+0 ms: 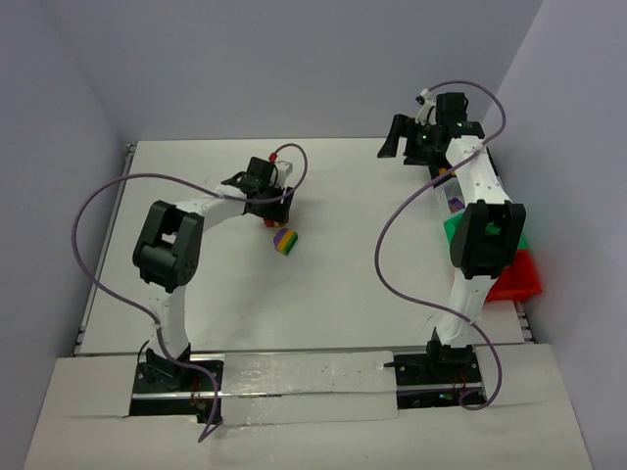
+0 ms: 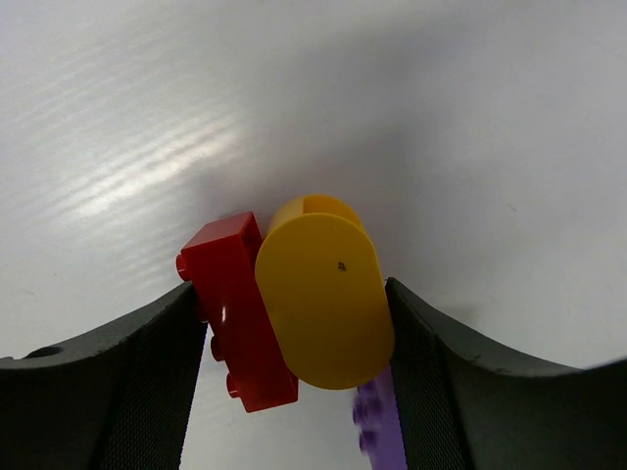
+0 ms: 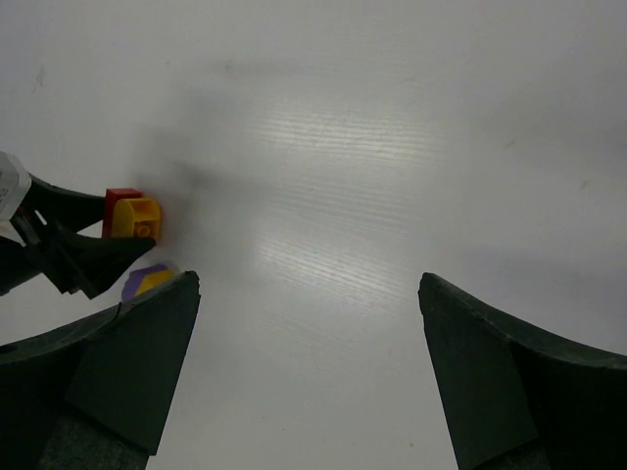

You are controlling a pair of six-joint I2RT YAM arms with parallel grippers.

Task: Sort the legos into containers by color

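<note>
The left gripper (image 1: 268, 203) is near the middle of the white table (image 1: 186, 157), a bit toward 11 o'clock. Its fingers (image 2: 127, 382) are well open, and two legos sit squeezed between them. One is a red brick (image 2: 235, 313), which touches the finger at 9 o'clock. The other is a yellow rounded piece (image 2: 323, 294), which touches the finger at 3 o'clock. The red brick and the yellow piece press against each other. I cannot tell if they rest on the table or are lifted off it.

A stacked purple, yellow and green block (image 1: 284, 241) sits on the table just beside this gripper, at 5 o'clock from it. In the left wrist view a purple lego (image 2: 377, 426) peeks out at 5 o'clock from the yellow piece. I cannot tell if it is part of that block.

The right gripper (image 1: 404, 137) is far away, up at the 1 o'clock corner of the table. Its fingers (image 3: 127, 372) are spread wide, with only bare table between them.

The green bin (image 1: 451, 228) and the red bin (image 1: 517, 277) are at the 3 o'clock side of the table. The right arm (image 1: 480, 235) hides part of them, and they are well apart from the legos in the middle
</note>
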